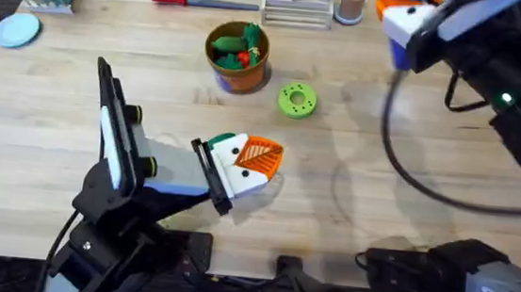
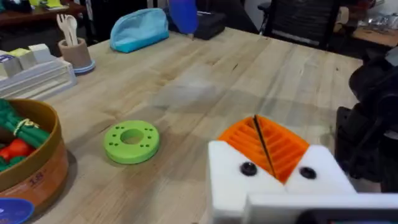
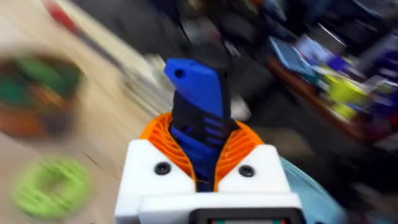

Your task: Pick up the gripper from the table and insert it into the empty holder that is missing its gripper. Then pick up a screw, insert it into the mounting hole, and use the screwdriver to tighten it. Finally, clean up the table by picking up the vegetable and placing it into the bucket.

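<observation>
Nearest us we see the left gripper (image 1: 257,161) low over the table with its orange pads pressed together, beyond it the bucket (image 1: 239,56) holding green and red toy vegetables, and farthest the right gripper (image 3: 200,163) clamped on the upright blue screwdriver (image 3: 196,106).

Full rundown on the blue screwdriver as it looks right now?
The screwdriver is a thick blue plastic-looking body with a darker ribbed section lower down. The right gripper is shut on it, orange ribbed pads pressing both sides. It is held up off the table, at the far right in the overhead view. Its metal bit cannot be made out. Nothing else touches it.
</observation>
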Controlling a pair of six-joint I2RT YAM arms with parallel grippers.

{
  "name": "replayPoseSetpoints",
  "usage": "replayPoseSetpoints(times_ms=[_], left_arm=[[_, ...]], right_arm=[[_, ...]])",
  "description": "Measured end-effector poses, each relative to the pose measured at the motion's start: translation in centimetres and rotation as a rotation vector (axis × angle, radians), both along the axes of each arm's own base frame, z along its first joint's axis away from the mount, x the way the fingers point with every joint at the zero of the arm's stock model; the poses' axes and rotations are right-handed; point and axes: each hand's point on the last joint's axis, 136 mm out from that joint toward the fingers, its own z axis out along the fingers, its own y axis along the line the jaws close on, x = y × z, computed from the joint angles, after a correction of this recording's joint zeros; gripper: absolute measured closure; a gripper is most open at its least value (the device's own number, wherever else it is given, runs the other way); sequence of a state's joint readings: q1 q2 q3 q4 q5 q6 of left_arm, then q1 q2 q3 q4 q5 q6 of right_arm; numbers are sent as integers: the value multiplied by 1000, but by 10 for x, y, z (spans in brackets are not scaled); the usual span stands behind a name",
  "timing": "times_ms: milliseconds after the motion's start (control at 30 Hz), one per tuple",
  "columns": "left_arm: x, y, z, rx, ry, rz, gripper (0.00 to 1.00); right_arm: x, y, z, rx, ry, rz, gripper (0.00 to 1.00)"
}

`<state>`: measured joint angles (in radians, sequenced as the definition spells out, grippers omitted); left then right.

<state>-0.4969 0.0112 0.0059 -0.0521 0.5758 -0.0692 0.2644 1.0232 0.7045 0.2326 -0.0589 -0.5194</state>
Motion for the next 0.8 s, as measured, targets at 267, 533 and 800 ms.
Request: replayPoseSetpoints(times_ms=[267, 533, 800], left_arm=[[0, 0, 0, 0, 0, 0, 984], [0, 0, 0, 0, 0, 0, 984], [0, 0, 0, 0, 0, 0, 984]], right_arm=[[39, -44, -113, -559, 196, -97, 897], [37, -45, -200, -761, 390, 0, 897], [14, -33, -234, -857, 505, 101, 870]])
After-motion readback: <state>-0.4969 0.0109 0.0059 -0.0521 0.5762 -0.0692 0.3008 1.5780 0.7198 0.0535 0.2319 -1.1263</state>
